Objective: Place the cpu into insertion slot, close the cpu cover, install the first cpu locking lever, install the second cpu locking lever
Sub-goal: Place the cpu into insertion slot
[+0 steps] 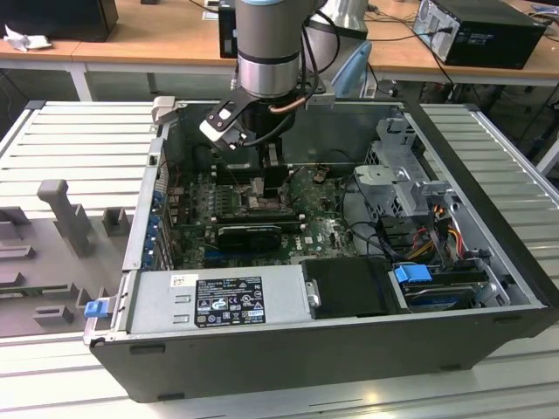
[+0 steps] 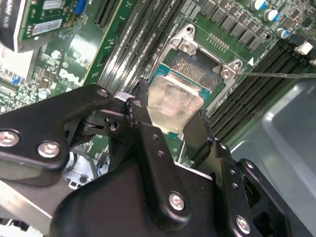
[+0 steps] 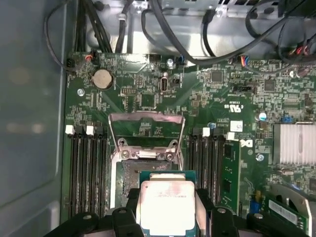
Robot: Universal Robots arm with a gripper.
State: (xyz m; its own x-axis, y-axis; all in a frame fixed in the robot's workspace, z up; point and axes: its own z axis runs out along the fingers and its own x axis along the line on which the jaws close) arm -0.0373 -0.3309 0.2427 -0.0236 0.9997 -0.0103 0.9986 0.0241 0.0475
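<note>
The arm (image 1: 269,44) enters the exterior view at 12 o'clock and hangs straight down, wrist vertical, gripper (image 1: 265,179) pointing toward 6 o'clock. In both wrist views its two black fingers (image 2: 150,136) clamp opposite edges of the cpu (image 3: 167,207), held flat.

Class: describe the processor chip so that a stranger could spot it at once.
In the open computer case, find the green circuit board and its square socket between long black memory slots. Over that socket, held between the arm's black jaws, is the chip: the only flat square with a smooth, pale silvery face.
</note>
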